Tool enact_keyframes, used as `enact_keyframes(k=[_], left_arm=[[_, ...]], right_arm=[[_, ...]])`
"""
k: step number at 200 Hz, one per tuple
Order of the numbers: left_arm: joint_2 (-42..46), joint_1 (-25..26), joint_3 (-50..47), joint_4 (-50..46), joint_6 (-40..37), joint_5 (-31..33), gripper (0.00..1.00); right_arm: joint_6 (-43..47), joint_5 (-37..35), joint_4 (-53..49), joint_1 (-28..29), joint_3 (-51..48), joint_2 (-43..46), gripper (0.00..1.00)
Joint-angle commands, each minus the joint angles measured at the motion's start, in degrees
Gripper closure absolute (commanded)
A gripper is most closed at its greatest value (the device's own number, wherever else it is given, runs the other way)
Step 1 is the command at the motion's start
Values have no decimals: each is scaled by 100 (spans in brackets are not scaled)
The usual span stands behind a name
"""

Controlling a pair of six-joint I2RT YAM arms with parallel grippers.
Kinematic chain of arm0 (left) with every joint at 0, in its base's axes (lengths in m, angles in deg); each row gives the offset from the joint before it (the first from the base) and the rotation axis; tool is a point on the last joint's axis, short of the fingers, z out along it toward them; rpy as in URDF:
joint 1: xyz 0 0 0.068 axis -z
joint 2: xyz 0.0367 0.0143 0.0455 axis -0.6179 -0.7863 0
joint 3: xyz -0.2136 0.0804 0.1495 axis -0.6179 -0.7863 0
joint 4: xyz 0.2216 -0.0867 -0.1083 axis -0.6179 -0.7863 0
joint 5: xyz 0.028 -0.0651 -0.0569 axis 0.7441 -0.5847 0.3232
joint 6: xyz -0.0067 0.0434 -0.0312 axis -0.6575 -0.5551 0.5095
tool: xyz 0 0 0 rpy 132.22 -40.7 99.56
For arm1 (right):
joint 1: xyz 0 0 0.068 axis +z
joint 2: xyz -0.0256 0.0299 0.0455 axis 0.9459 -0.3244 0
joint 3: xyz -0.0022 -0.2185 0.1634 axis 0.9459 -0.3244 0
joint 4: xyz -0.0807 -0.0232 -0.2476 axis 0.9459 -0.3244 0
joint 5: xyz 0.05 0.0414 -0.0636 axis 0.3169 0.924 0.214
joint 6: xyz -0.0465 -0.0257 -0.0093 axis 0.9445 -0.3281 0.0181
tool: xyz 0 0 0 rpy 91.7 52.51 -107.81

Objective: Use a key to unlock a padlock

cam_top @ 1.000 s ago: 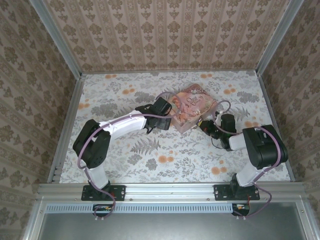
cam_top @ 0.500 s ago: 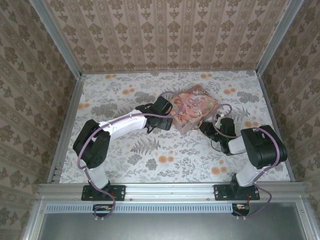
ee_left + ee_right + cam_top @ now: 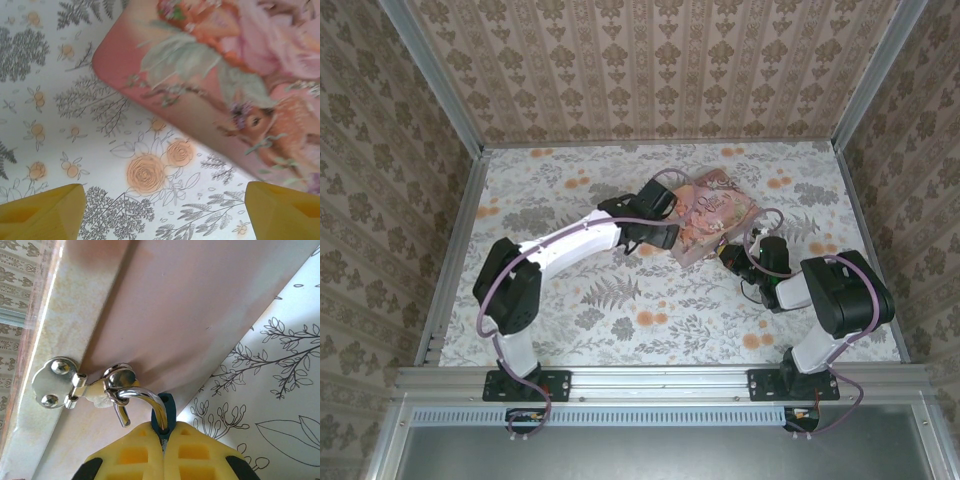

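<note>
— How is the padlock seen?
— A small dark-blue body is pinched by the right gripper, clamped tight on it. Its curved, shiny steel shackle is hooked through the silver hasp on the smooth pink tin.
— And the left gripper?
— It is held spread wide over the flower-printed tablecloth, beside the tin's rounded corner. A fawn is painted on the lid; lettering cannot be read.

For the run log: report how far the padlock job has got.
Looks done: the padlock shows one shackle end free, so it seems unlocked. In hand: the right tool is shut on its body, shackle hooked through the hasp of the pink tin. Left, probably: slipping it off the hasp; the left tool hangs open by that tin.
</note>
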Motion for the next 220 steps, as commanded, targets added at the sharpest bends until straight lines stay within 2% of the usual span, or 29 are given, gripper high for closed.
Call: enact_keyframes(k=[1,68,114,150,177,203,220], left_arm=[[-315,103,466,-324,-311,175,16],[-1347,426,1482,-568,-634,458,16],[-1816,632,1609,-829,-792,986,16],[-1921,647,1394,-850,-767,1022,20],[-2080,647,1382,-989,-810,1075,23],[-2199,653,1333,-1055,-837,1126,26],[-2234,654,1278,-1044,-846,1120,26]], right_arm=[[-105,-243,-510,12,-220,-53,100],[-46,-293,-678,8,-397,168,100],[42,-323,-945,11,-333,330,100],[-131,-524,-1069,-58,-178,450,100],[-224,-429,-1469,-251,194,469,100],[-131,-482,-2653,-440,660,553,100],[-119,-510,-2755,-535,687,592,100]])
